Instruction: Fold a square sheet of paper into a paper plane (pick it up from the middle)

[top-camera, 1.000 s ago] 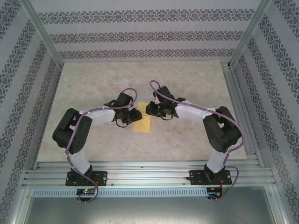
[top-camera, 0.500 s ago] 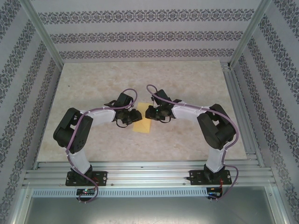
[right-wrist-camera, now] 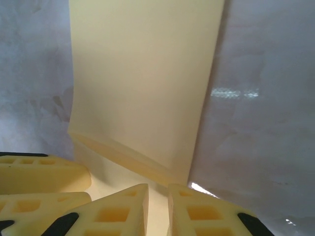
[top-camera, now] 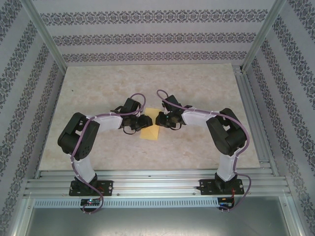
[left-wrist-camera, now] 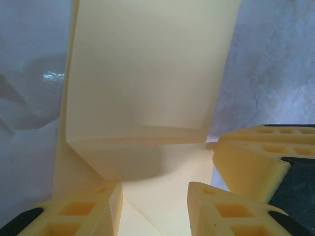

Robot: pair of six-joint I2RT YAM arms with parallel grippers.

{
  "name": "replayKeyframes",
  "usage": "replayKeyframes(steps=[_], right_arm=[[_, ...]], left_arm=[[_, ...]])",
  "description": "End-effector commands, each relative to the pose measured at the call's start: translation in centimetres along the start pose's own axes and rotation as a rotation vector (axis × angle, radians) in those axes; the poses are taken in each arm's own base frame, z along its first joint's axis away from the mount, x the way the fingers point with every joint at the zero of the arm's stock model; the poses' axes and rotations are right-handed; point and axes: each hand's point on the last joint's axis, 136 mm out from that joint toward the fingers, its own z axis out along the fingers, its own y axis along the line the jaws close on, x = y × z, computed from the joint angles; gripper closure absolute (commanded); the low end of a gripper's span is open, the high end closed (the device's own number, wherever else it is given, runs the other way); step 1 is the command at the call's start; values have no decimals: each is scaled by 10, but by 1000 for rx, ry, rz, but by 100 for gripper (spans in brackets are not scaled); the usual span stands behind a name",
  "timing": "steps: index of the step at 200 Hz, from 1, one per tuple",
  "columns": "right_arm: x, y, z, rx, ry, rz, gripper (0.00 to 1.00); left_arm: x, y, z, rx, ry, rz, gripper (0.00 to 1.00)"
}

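Parted jaws on the left gripper (left-wrist-camera: 156,209): they clasp nothing, and yellow shows flat through the gap. Jaws of the right gripper (right-wrist-camera: 157,199) are nearly together at the paper's near edge; you cannot tell whether they pinch it. The square sheet of paper (left-wrist-camera: 147,73), folded narrower, lies on the table (top-camera: 98,88) between both sets of tips, and neither arm is nearer. From either wrist it runs off toward 12 o'clock, long axis 6-to-12, with a cross fold just ahead of the tips. Seen from above, it sits between the two grippers. Your next crease likely follows that axis.
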Motion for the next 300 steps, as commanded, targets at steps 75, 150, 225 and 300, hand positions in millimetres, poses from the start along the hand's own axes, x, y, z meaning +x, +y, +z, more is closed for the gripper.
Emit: replayKeyframes(steps=[75,150,225,300], right_arm=[[-7,1,-2,-37,-22,21,82],[4,5,1,-43,21,-21,70],[0,-2,3,-40,3,10,89],[-1,-15,2,-43,-13,70,92]], left_arm=[[1,10,-11,-64,-42,-4,52],[4,7,-5,-32,-22,-19,48],[3,-1,-1,26,-18,-18,43],[2,-8,2,63,-12,-2,42]])
